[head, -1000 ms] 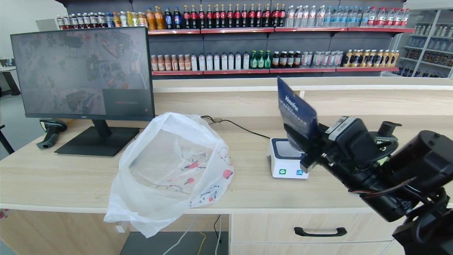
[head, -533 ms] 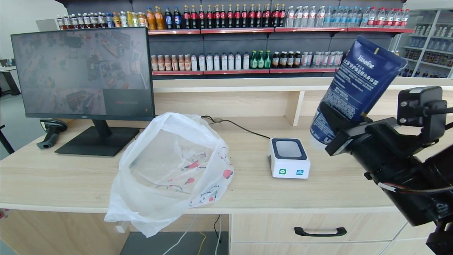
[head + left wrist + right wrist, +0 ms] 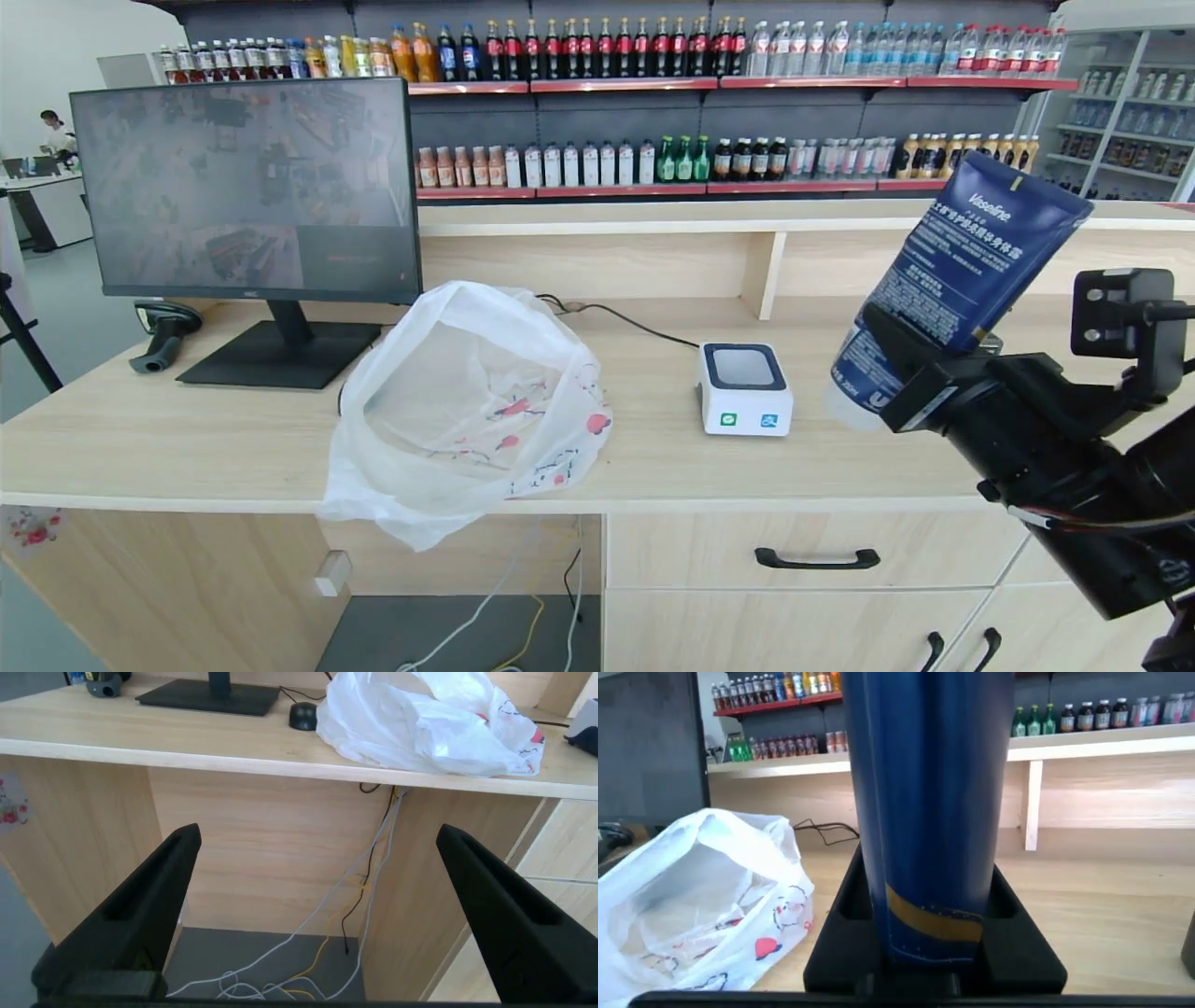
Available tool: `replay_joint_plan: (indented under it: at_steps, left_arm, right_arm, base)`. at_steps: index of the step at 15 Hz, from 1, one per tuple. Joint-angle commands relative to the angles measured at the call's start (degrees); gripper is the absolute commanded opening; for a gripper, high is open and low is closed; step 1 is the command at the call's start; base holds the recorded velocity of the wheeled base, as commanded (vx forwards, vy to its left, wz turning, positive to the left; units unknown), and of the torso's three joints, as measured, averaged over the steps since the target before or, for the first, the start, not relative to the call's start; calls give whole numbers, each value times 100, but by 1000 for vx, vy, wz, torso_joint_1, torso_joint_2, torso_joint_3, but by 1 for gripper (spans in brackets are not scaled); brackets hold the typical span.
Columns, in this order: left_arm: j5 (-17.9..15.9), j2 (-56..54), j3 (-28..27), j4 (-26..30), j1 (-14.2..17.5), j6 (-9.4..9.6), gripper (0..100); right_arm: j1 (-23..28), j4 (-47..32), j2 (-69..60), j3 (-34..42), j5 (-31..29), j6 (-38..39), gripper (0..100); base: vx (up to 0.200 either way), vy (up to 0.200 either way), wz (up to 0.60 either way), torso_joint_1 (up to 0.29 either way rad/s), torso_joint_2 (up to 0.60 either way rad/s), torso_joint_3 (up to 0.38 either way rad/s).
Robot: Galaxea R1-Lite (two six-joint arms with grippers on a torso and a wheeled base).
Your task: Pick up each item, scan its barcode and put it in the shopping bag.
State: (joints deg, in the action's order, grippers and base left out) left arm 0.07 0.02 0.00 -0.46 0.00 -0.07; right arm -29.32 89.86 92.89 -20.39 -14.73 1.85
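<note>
white lettering and rows of small white print cover the blue tube point(image 3: 962, 266). the white scanner point(image 3: 745, 411) bears a green icon and a blue icon on its front. red characters on the monitor point(image 3: 247, 187) and labels on the shelf bottles point(image 3: 597, 161) are too small to read.

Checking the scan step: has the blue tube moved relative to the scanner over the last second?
Yes. The blue tube, in the right gripper, was over the scanner; now it sits off to its right.
</note>
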Motion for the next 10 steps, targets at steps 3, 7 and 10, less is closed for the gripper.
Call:
replay_joint_plan:
  at_steps: [3,7,10]
  left_arm:
    - [1,-2,0,2,0,-19,100]
    - [1,-2,0,2,0,-10,100]
    - [1,-2,0,2,0,-10,100]
  right_arm:
    - [-4,14,-8,-26,5,8,0]
    - [5,14,-61,-96,5,17,0]
    - [-4,14,-52,-140,5,26,0]
  base:
    - [0,67,0,6,2,-2]
    - [0,200,0,1,2,-1]
    - [0,200,0,10,2,-2]
